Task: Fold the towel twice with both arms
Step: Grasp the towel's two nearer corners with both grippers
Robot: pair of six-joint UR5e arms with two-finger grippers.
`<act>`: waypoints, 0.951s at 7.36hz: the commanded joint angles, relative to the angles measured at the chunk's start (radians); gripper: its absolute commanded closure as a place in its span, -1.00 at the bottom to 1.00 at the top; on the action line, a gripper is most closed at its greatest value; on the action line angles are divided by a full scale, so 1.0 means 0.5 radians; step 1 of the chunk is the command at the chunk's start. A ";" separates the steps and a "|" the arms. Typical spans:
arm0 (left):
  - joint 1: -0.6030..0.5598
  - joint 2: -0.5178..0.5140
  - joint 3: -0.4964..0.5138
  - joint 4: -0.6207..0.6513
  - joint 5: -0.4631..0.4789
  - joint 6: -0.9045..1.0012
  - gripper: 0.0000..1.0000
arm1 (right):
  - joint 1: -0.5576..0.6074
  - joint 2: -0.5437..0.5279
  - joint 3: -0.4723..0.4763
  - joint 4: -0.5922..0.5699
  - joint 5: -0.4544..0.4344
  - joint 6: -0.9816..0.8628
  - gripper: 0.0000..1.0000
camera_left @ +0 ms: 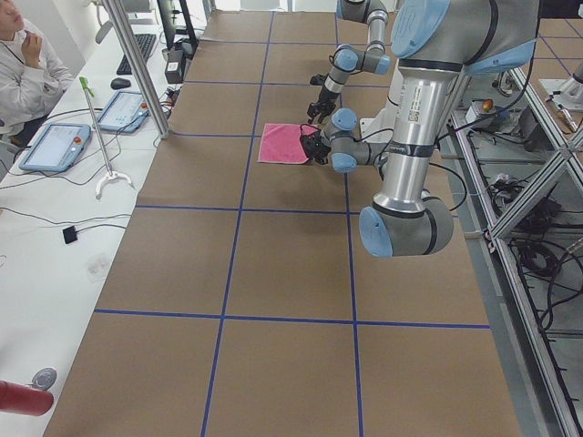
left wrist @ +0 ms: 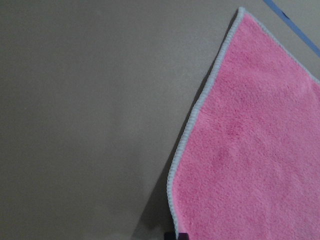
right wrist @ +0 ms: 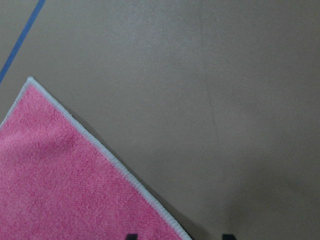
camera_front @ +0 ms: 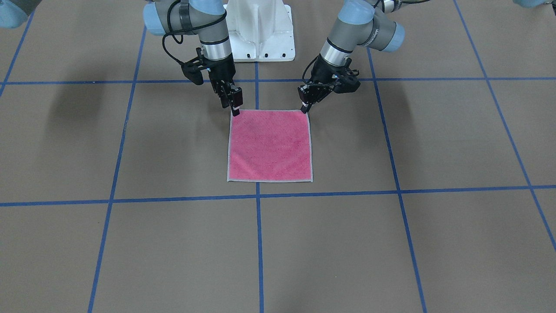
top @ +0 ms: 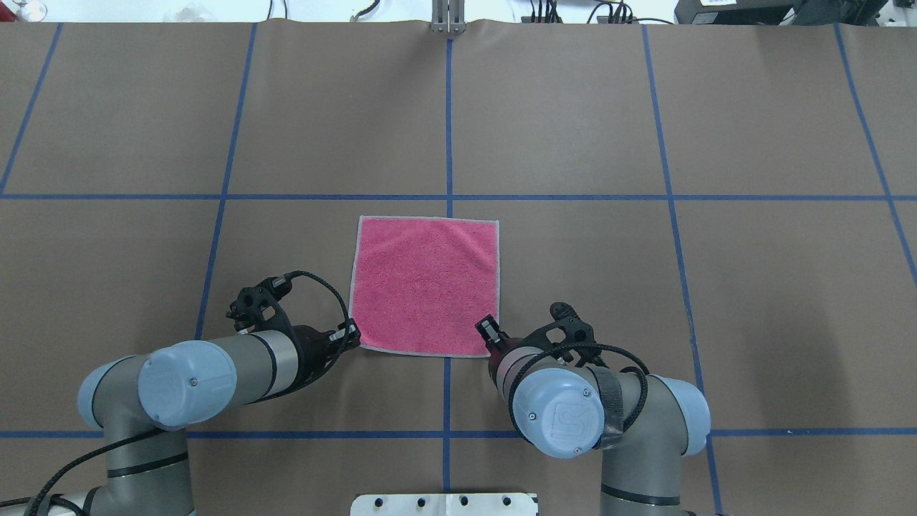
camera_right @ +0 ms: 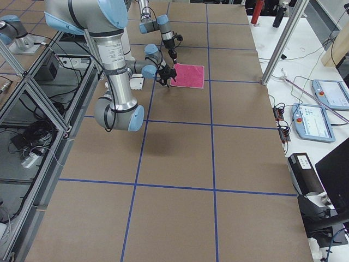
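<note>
The towel point(camera_front: 270, 145) lies flat and unfolded, pink face up, with light grey edging, at the table's middle point(top: 426, 283). Both grippers are down at its two corners nearest the robot. My left gripper point(camera_front: 307, 108) is at its corner on my left point(top: 352, 337). In the left wrist view its fingertips point(left wrist: 176, 236) are together, and the towel's point(left wrist: 250, 150) edging runs into them. My right gripper point(camera_front: 232, 108) is at the other near corner point(top: 487, 328). It is open, and its tips point(right wrist: 180, 237) straddle the towel's point(right wrist: 50, 190) edge.
The white pedestal base point(camera_front: 260, 30) stands just behind the towel. Blue tape lines point(top: 448, 122) grid the brown table. An operator point(camera_left: 23, 64), tablets point(camera_left: 55, 146) and a metal post point(camera_left: 137, 64) are beyond the table's far side.
</note>
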 commanded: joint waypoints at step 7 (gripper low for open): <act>-0.003 0.000 0.003 0.000 0.000 0.003 1.00 | -0.072 0.005 -0.010 0.000 -0.106 -0.215 -0.26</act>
